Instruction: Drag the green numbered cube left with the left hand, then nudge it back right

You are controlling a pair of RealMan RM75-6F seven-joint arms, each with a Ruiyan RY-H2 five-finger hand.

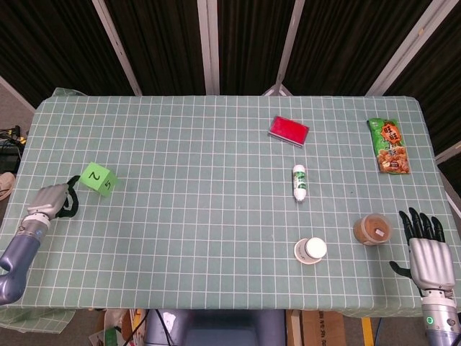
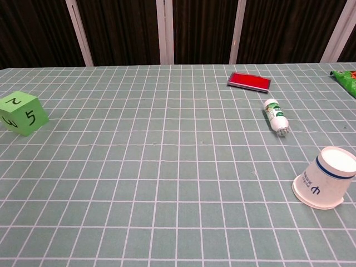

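On the tabletop (image 1: 187, 216), covered by a pale green cloth with a white grid, the green numbered cube (image 1: 98, 179) sits toward the 9 o'clock edge in the head view, showing a "2" on top and a "5" on the near side face; in the chest view the same cube (image 2: 20, 113) stands flat at the far left. The left hand (image 1: 55, 200) lies just beside the cube at about its 8 o'clock, its dark fingertips (image 1: 72, 182) reaching toward the cube's left face; whether they touch it cannot be told, and the fingers look loosely curled around nothing. The right hand (image 1: 428, 249) rests at the 4 o'clock corner, fingers spread and holding nothing. Just at its 10 o'clock stands a small brown-filled round container (image 1: 372, 229), and beside that, toward 9 o'clock, a white paper cup (image 1: 310, 250) stands upside down. Near the centre-right lies a small white bottle with a green label (image 1: 299, 182), with a flat red rectangular case (image 1: 289, 130) at its 12 o'clock and a green snack packet (image 1: 389, 145) at the 2 o'clock side.
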